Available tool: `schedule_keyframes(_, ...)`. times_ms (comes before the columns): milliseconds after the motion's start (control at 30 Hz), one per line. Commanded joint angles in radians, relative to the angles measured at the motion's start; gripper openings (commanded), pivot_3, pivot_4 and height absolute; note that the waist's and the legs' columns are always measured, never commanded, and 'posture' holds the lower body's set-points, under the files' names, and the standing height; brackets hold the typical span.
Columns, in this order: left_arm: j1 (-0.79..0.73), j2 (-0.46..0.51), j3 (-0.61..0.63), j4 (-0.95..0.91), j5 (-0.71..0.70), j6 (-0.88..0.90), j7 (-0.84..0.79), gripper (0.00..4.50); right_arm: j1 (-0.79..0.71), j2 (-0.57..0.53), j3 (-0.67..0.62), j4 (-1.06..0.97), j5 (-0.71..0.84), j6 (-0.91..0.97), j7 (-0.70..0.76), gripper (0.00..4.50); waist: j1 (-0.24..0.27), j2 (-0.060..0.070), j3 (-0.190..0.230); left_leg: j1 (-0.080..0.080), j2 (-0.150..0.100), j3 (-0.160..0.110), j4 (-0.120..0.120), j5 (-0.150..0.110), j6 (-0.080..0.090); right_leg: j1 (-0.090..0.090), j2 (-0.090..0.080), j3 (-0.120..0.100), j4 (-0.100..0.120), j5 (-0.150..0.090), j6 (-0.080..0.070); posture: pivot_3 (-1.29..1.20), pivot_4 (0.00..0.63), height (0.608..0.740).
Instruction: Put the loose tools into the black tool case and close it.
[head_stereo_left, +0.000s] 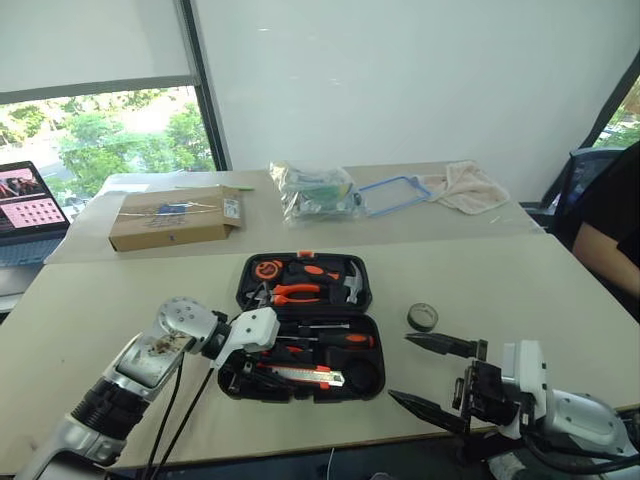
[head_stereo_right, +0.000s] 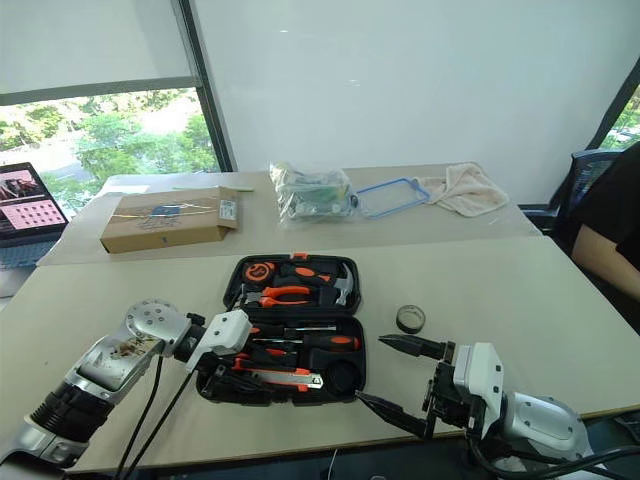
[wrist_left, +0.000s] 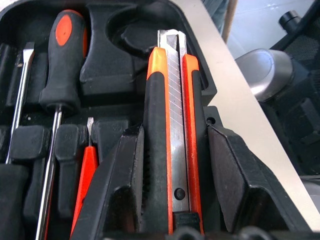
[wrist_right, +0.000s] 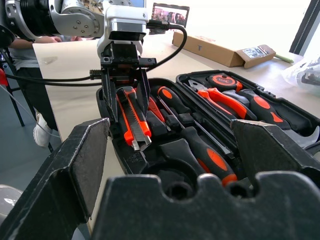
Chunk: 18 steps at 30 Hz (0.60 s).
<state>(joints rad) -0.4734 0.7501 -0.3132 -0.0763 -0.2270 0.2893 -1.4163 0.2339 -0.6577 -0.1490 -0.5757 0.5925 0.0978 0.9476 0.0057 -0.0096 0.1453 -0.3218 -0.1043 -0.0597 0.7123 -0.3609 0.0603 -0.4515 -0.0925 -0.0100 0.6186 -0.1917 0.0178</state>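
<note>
Over the near-left corner of the open black moulded-plastic tool case (head_stereo_left: 305, 325), the left claw (wrist_right: 125, 100) straddles the orange-black utility knife (wrist_left: 172, 130), fingers half-spread at its rear end. Stiff, light, slick-sided: best pinched across the handle. Right claw (head_stereo_left: 430, 375) gapes wide, empty, near the small black tape roll (head_stereo_left: 422, 317) on the pale surface (head_stereo_left: 520, 290).

Matt black plastic case (head_stereo_left: 250, 290), steel knife blade (wrist_left: 178, 130)

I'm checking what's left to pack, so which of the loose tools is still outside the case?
The small black tape roll, lying on the table right of the black tool case; the others lie inside it.
</note>
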Motion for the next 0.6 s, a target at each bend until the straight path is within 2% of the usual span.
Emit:
schedule_keyframes(33,0.001,0.034,-0.038,-0.021,0.061,0.058,0.019,1.5,0.005,-0.002,-0.028,-0.04,0.003,-0.007,-0.014,4.5,0.003,0.0,0.0,0.0,0.0,0.0,0.0,0.0,0.0,0.0,0.0,0.0,0.0,0.0,0.0,0.0,0.15,0.74)
schedule_keyframes(400,0.031,0.102,-0.039,-0.097,0.064,0.151,0.04,1.5,0.001,0.004,-0.017,-0.025,-0.006,-0.02,-0.015,4.5,0.0,0.0,0.0,0.001,0.0,0.0,0.0,0.0,0.0,-0.001,0.001,0.001,0.003,0.0,0.0,0.0,0.15,0.74)
schedule_keyframes(600,0.032,0.034,-0.027,-0.102,0.012,0.226,0.088,1.5,-0.015,0.004,-0.009,-0.005,-0.008,-0.021,-0.003,4.5,0.006,0.0,0.0,0.001,0.0,0.0,0.0,0.0,0.0,-0.001,0.0,0.001,0.004,0.0,0.0,0.0,0.15,0.74)
